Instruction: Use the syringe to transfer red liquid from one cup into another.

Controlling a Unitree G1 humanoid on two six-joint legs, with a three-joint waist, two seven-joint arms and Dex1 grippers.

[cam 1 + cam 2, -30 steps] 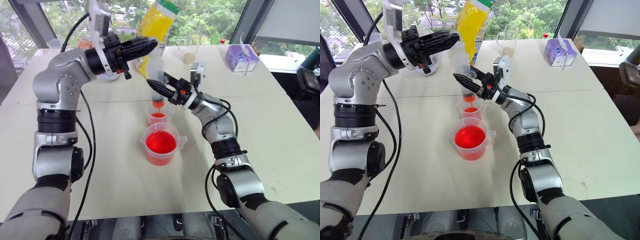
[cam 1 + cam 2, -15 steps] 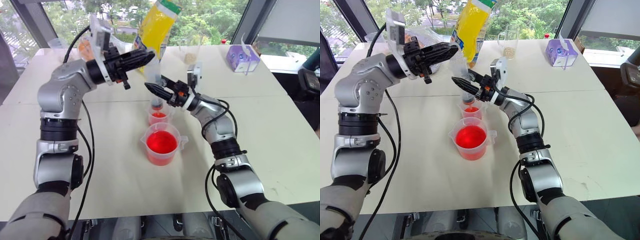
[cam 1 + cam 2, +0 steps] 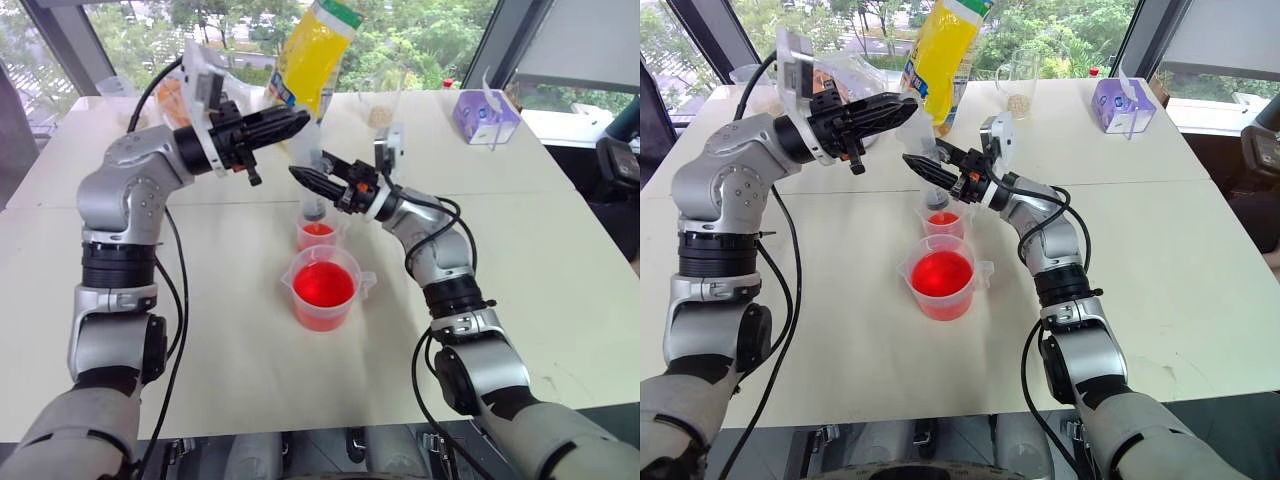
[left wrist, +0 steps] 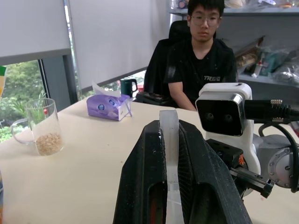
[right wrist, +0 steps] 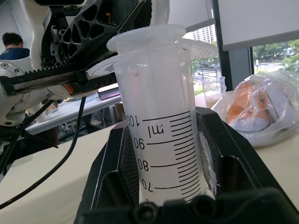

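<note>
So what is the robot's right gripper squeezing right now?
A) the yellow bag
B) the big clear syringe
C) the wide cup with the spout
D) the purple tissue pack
B: the right gripper is shut on the syringe barrel, seen with its printed marks between the fingers in the right wrist view, and it holds the syringe upright over the small narrow cup of red liquid.

Showing "ml" with graduation marks 100, 90, 80, 70 on the syringe (image 5: pixel 161 140) barrel; other print unreadable.
</note>
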